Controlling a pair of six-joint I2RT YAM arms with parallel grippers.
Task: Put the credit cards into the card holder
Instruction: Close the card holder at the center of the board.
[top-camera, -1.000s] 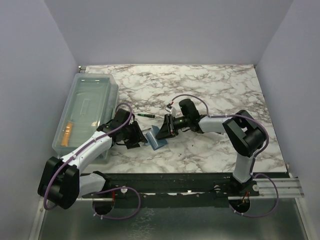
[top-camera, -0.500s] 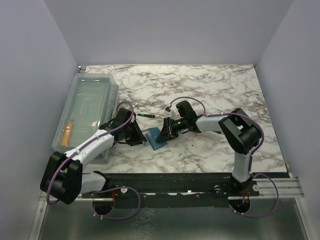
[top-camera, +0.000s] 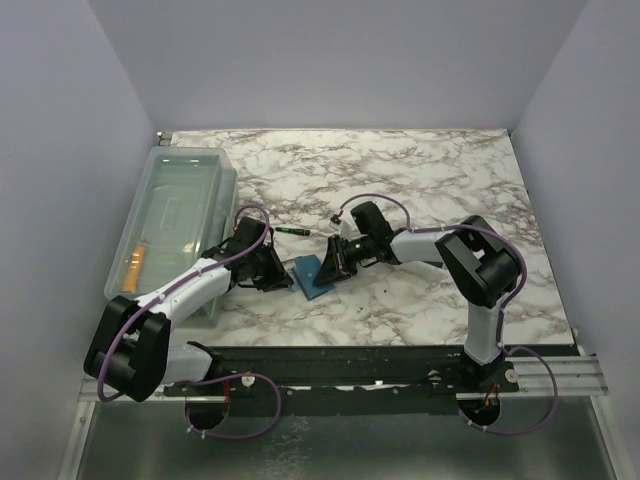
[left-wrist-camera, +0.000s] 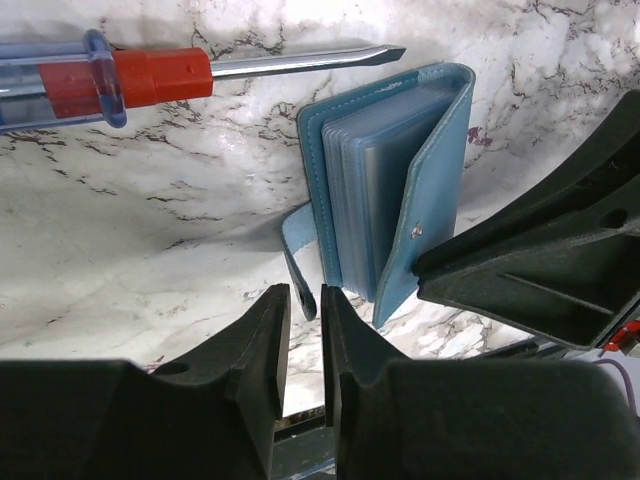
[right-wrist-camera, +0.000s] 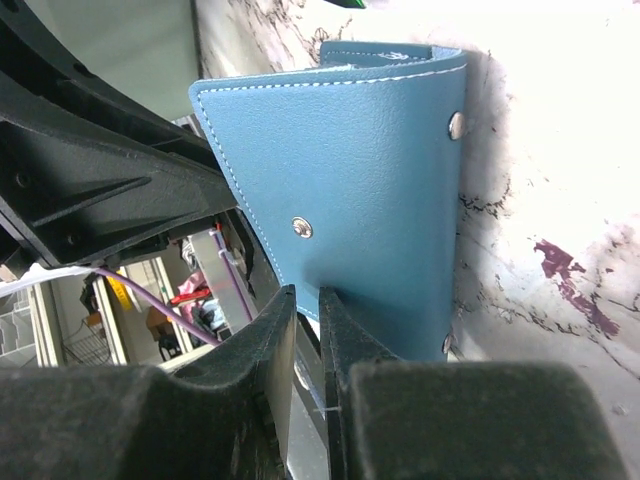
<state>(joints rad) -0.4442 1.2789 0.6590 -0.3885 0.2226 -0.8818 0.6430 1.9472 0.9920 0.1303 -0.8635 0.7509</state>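
The teal-blue card holder (top-camera: 311, 276) stands half open on the marble table between my two grippers. In the left wrist view its clear inner pockets (left-wrist-camera: 385, 190) face me and its snap tab (left-wrist-camera: 296, 250) hangs down into the narrow gap of my left gripper (left-wrist-camera: 305, 290), which is closing on the tab's end. My right gripper (right-wrist-camera: 307, 292) is closing on the lower edge of the card holder's outer cover (right-wrist-camera: 350, 170). A narrow golden-orange shape (top-camera: 135, 265) lies in the clear bin. No card is in either gripper.
A large clear plastic bin (top-camera: 170, 215) stands along the left side, close behind the left arm. A screwdriver with a red and clear handle (left-wrist-camera: 150, 75) lies on the marble table (top-camera: 430, 170) just beyond the card holder.
Both grippers have narrowed from wider openings. The left gripper stayed at the card holder's tab. The right gripper went a little lower with the cover.
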